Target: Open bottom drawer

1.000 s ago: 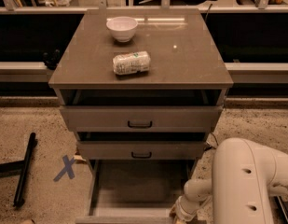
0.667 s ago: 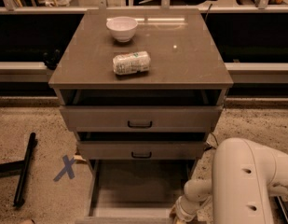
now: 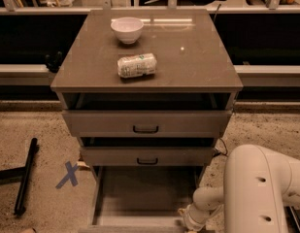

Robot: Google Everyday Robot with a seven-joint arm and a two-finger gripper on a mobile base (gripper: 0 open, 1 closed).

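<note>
The bottom drawer point(image 3: 140, 193) of the grey-brown cabinet stands pulled far out. Its bare inside faces up, and its front runs along the lower edge of the view with the handle out of sight. My gripper point(image 3: 187, 219) is at the right end of that front, at the tip of the white arm point(image 3: 256, 193) that reaches in from the lower right. The middle drawer point(image 3: 147, 156) and the top drawer point(image 3: 145, 123) each show a black centre handle and stand slightly pulled out.
On the cabinet top point(image 3: 198, 57) sit a white bowl point(image 3: 127, 29) and a wrapped packet point(image 3: 137, 65). On the speckled floor to the left lie a black bar point(image 3: 26, 176) and a blue tape cross point(image 3: 69, 174). A dark shelf runs behind the cabinet.
</note>
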